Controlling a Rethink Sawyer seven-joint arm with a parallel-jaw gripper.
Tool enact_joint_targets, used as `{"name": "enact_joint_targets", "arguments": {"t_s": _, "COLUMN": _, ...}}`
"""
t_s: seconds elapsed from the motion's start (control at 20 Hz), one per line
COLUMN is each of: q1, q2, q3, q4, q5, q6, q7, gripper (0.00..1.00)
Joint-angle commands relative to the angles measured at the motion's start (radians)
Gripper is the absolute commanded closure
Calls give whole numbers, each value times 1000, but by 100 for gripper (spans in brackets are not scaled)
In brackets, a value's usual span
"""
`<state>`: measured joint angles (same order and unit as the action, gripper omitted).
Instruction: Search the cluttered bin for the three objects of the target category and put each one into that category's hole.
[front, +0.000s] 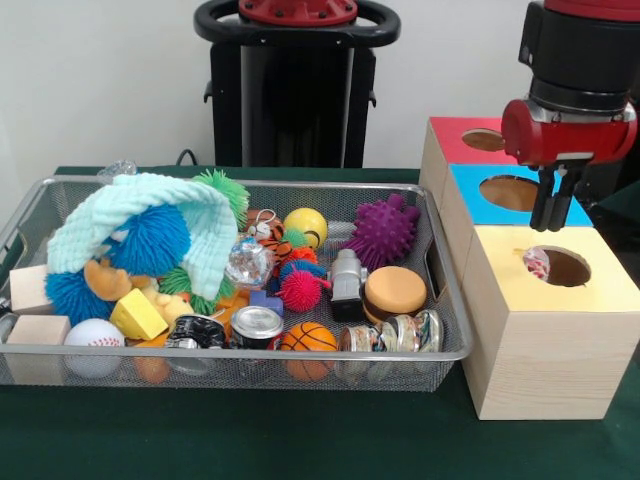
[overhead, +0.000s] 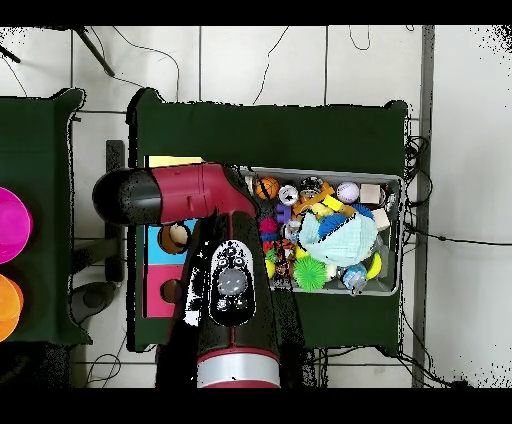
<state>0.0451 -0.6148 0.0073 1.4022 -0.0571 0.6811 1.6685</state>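
Observation:
The wire mesh bin (front: 300, 354) holds a jumble of toys; it also shows in the overhead view (overhead: 399, 235). My gripper (front: 556, 226) hangs closed and empty just above the far edge of the yellow-topped box (front: 600, 290). A small white polka-dotted cloth piece (front: 537, 262) lies inside the round hole (front: 565, 268), against its left rim. No other polka-dotted cloth shows in the bin. In the overhead view the arm (overhead: 230, 280) hides the gripper and the hole.
The blue-topped box (front: 470, 195) and the red-topped box (front: 450, 140) stand behind the yellow one. The bin holds a mint-green cloth (front: 130, 215), a purple spiky ball (front: 385, 232), a basketball (front: 308, 340), a baseball (front: 92, 335), cans and wooden blocks.

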Motion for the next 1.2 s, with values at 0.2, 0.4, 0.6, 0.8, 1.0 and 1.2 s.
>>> {"name": "enact_joint_targets", "arguments": {"t_s": 0.2, "q1": -16, "q2": 113, "q3": 18, "q4": 50, "q5": -53, "q6": -27, "q7": 93, "gripper": 100}}
{"name": "enact_joint_targets", "arguments": {"t_s": 0.4, "q1": -2, "q2": 105, "q3": 8, "q4": 60, "q5": -44, "q6": 32, "q7": 105, "gripper": 100}}
{"name": "enact_joint_targets", "arguments": {"t_s": 0.6, "q1": 2, "q2": 101, "q3": 5, "q4": 70, "q5": -42, "q6": 25, "q7": 108, "gripper": 100}}
{"name": "enact_joint_targets", "arguments": {"t_s": 0.8, "q1": 17, "q2": 112, "q3": 3, "q4": 65, "q5": -34, "q6": 2, "q7": 136, "gripper": 100}}
{"name": "enact_joint_targets", "arguments": {"t_s": 1.0, "q1": 27, "q2": 115, "q3": 4, "q4": 65, "q5": -25, "q6": -7, "q7": 152, "gripper": 100}}
{"name": "enact_joint_targets", "arguments": {"t_s": 1.2, "q1": 36, "q2": 123, "q3": 1, "q4": 60, "q5": -19, "q6": -17, "q7": 162, "gripper": 100}}
